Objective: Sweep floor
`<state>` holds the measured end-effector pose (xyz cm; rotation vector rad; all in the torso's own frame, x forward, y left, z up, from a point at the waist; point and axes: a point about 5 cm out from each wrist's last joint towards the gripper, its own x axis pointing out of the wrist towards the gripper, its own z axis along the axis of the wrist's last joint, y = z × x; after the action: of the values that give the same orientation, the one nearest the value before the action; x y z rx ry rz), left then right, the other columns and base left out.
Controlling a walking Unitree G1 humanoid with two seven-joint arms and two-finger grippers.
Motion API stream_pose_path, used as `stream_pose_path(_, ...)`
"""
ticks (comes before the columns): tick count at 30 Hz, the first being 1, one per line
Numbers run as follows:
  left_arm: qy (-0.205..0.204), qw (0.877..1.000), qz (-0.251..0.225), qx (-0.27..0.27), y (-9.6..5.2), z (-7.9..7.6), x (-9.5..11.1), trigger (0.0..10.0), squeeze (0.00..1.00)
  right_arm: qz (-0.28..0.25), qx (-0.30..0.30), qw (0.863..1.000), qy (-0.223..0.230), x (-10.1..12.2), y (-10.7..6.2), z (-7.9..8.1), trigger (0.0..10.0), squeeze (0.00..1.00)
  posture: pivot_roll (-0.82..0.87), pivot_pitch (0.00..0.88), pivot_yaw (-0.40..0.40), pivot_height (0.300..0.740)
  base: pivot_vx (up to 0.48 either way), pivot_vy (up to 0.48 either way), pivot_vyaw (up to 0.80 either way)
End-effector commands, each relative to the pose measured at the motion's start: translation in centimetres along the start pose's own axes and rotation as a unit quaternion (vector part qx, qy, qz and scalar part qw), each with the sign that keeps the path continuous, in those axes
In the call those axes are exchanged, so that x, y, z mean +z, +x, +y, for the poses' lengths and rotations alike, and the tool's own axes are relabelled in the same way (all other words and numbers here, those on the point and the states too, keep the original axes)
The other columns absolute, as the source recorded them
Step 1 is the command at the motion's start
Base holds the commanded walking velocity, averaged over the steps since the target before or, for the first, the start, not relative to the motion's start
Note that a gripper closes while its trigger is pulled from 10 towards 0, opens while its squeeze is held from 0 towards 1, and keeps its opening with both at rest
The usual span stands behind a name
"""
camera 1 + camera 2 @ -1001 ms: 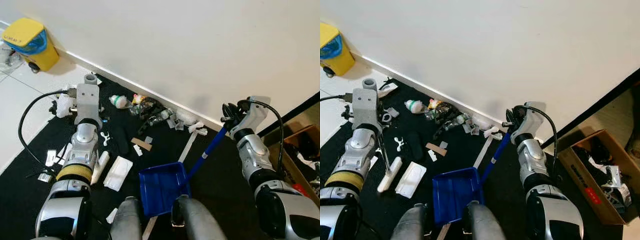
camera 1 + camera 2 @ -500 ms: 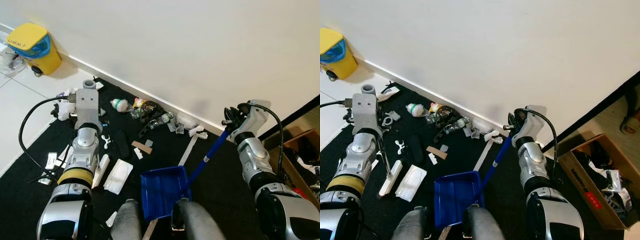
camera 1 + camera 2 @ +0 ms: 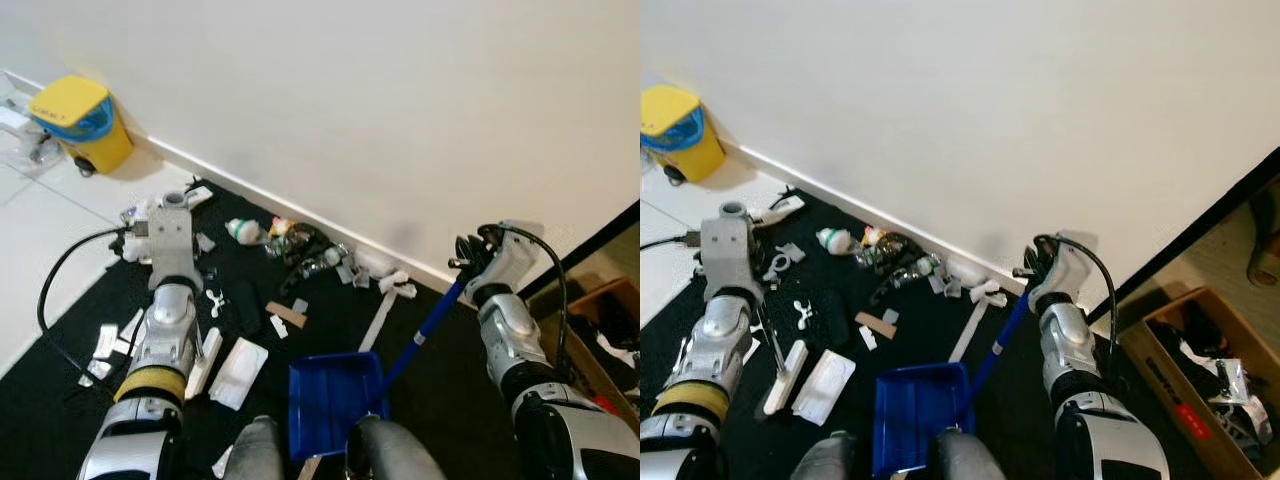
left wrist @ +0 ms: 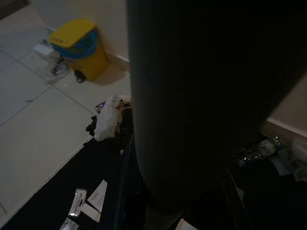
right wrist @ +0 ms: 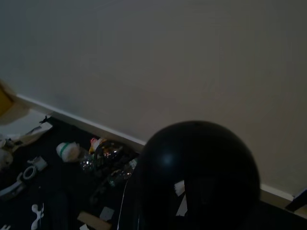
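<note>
Litter [image 3: 300, 245] on black mat [image 3: 440, 385]

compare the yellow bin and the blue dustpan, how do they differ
The yellow bin stands upright on the pale tiles by the wall; the blue dustpan lies flat on the black mat. The bin is a closed box with a lid; the dustpan is a shallow open tray on a long blue handle, held by the right gripper.

Colours on the floor
A blue dustpan [image 3: 333, 400] on a black mat [image 3: 440, 380], a yellow bin [image 3: 82, 122] with blue trim upper left, white wall [image 3: 400, 100].
</note>
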<state>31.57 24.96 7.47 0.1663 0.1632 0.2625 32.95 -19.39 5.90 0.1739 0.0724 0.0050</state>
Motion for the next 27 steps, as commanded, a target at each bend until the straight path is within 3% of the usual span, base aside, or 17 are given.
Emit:
stream_pose_path(1, -0.018, 0.999, 0.027, 0.004, -0.5, -0.3, -1.3, 10.0, 0.00, 0.016, -0.010, 1.000, 0.009, -0.6, -0.3, -0.6, 10.0, 0.00, 0.06, 0.078, -0.076, 0.740, 0.000, 0.000, 0.00)
stream_pose_path(6, -0.011, 0.999, 0.045, 0.025, -0.7, 0.5, -2.0, 10.0, 0.00, 0.029, -0.001, 1.000, -0.006, -0.9, -0.4, -0.3, 10.0, 0.00, 0.06, 0.096, -0.058, 0.740, 0.000, 0.000, 0.00)
stream_pose_path(11, 0.004, 0.999, 0.034, -0.001, -0.6, -0.5, -1.6, 10.0, 0.00, 0.029, -0.007, 1.000, 0.000, -0.7, -0.3, -0.5, 10.0, 0.00, 0.07, 0.094, -0.086, 0.740, 0.000, 0.000, 0.00)
stream_pose_path(12, 0.002, 0.999, 0.035, 0.005, -0.5, -0.3, -1.5, 10.0, 0.00, 0.032, -0.005, 0.999, -0.002, -0.8, -0.3, -0.3, 10.0, 0.00, 0.07, 0.123, -0.077, 0.740, 0.000, 0.000, 0.00)
stream_pose_path(20, 0.011, 0.999, 0.033, 0.027, 0.3, 1.0, -0.3, 10.0, 0.00, 0.028, 0.007, 1.000, -0.009, -0.5, 0.2, 0.4, 10.0, 0.00, 0.07, 0.109, -0.074, 0.740, 0.000, 0.000, 0.00)
stream_pose_path(27, 0.032, 0.999, 0.031, 0.029, 0.7, 1.7, 0.2, 10.0, 0.00, -0.002, 0.010, 1.000, -0.009, 1.2, 1.1, 0.6, 10.0, 0.00, 0.08, 0.104, -0.078, 0.740, 0.000, 0.000, 0.00)
